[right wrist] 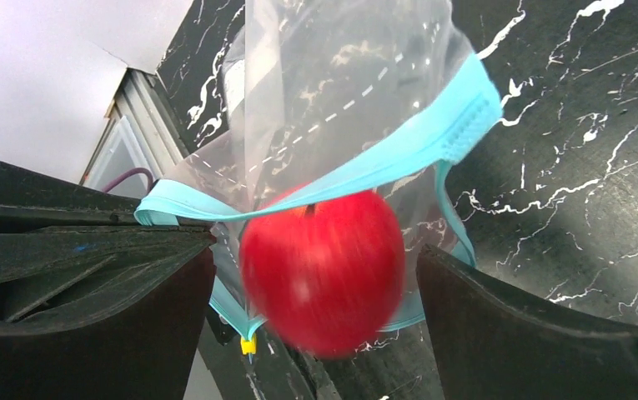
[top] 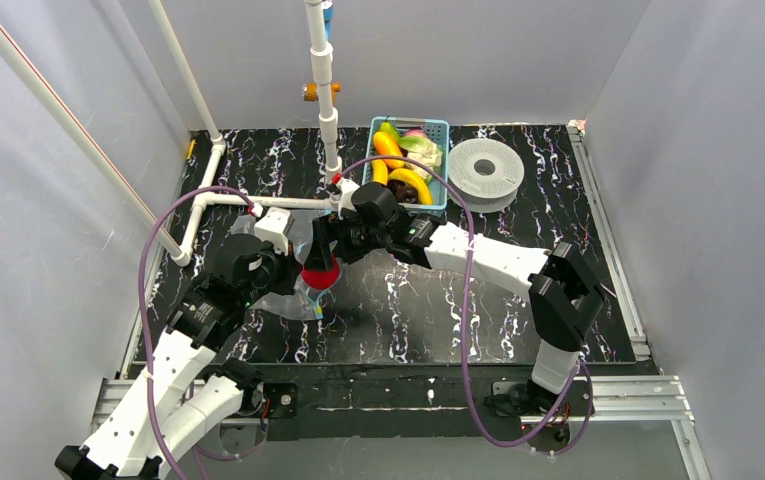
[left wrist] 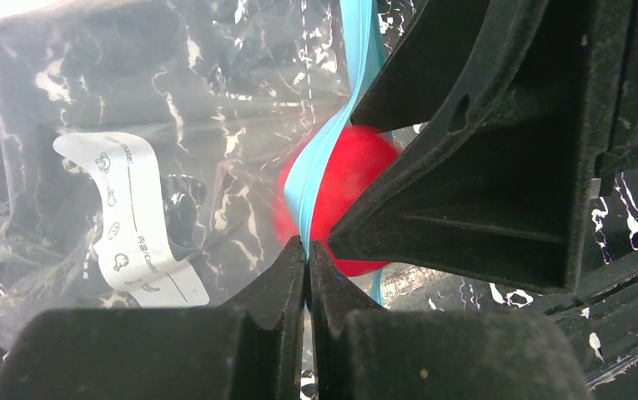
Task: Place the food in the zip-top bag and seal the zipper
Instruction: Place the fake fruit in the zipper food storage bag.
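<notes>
Red apple [right wrist: 322,283] lies loose within our open right pincer [right wrist: 315,250]; our left pincer [left wrist: 307,250] clamps the zipper [left wrist: 361,50], holding the bag [right wrist: 340,92] agape.

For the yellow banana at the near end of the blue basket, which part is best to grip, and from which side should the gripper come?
Probably the middle of the banana, at the top of its curve, coming straight down from above with the jaws across its narrow width. It lies uppermost there, and the walls of the basket close off the sides.
</notes>
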`<action>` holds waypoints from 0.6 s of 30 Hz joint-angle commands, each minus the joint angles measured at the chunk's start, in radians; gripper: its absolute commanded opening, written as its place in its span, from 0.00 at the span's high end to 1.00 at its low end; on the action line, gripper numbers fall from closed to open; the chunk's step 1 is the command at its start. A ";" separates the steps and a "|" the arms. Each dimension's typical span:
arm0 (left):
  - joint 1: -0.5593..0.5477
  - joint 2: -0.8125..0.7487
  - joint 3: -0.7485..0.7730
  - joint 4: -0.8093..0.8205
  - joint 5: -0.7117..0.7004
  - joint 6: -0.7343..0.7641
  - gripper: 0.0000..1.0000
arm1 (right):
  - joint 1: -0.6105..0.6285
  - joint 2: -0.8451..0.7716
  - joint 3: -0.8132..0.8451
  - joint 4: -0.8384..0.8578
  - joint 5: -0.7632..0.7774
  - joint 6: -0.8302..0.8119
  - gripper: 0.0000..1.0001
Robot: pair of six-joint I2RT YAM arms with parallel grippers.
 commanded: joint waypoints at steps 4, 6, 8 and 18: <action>-0.006 0.001 0.001 0.002 -0.005 0.010 1.00 | -0.002 -0.017 0.079 -0.025 0.030 -0.050 0.02; -0.006 -0.001 0.000 0.002 -0.009 0.010 1.00 | -0.002 -0.019 0.092 -0.040 0.028 -0.056 0.02; -0.006 -0.001 0.001 -0.001 -0.015 0.010 1.00 | -0.002 -0.032 0.094 -0.051 0.028 -0.066 0.01; -0.006 0.023 0.008 -0.012 -0.033 0.010 1.00 | -0.021 -0.194 -0.003 -0.069 0.010 -0.170 0.03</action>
